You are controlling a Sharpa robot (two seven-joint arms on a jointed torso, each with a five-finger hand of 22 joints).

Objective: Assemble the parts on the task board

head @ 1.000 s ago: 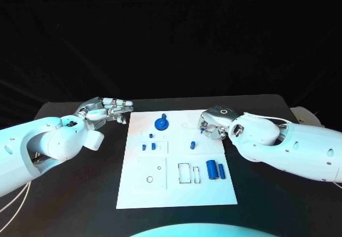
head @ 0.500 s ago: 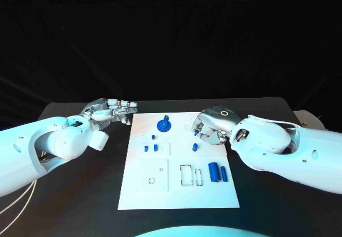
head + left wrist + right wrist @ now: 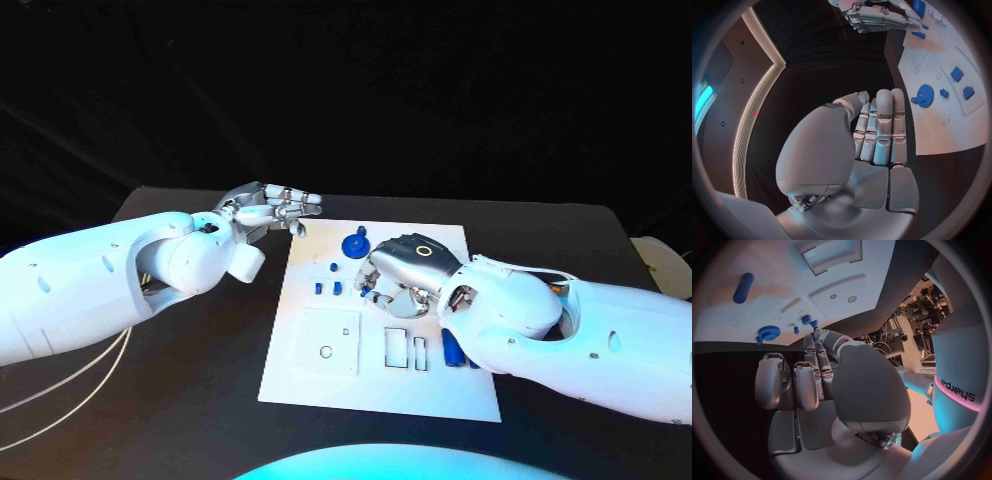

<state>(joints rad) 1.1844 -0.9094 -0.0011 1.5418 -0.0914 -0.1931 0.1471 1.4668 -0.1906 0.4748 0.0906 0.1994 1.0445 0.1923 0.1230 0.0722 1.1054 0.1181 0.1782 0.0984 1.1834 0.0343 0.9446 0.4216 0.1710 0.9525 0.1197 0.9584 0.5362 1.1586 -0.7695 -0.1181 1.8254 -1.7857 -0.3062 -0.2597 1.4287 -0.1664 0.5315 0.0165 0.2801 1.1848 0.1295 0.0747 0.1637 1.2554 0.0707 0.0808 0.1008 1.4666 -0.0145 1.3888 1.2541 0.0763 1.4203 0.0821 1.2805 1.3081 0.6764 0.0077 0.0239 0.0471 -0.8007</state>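
The white task board (image 3: 335, 375) lies mid-table. A round blue part (image 3: 356, 245) sits at its far end, with two small blue parts (image 3: 329, 289) nearer. My right hand (image 3: 402, 276) hovers well above the board's middle. Two of its fingers are curled in, and the thumb and the other fingertips (image 3: 812, 338) reach to a small blue part (image 3: 807, 319). Whether they pinch it is not clear. Blue cylinders (image 3: 451, 347) peek out beside my right forearm. My left hand (image 3: 273, 211) hangs by the board's far left corner, its fingers (image 3: 882, 127) straight, holding nothing.
The board has outlined recesses (image 3: 329, 335) and two narrow slots (image 3: 405, 349) on its near half. A long blue cylinder (image 3: 743, 287) lies apart from the round blue part (image 3: 768, 333). Black table (image 3: 173, 400) surrounds the board on both sides.
The camera has shifted. Relative to the board, my right hand has moved from the far right edge inward over the middle, covering the small blue part. My left hand stays at the far left corner.
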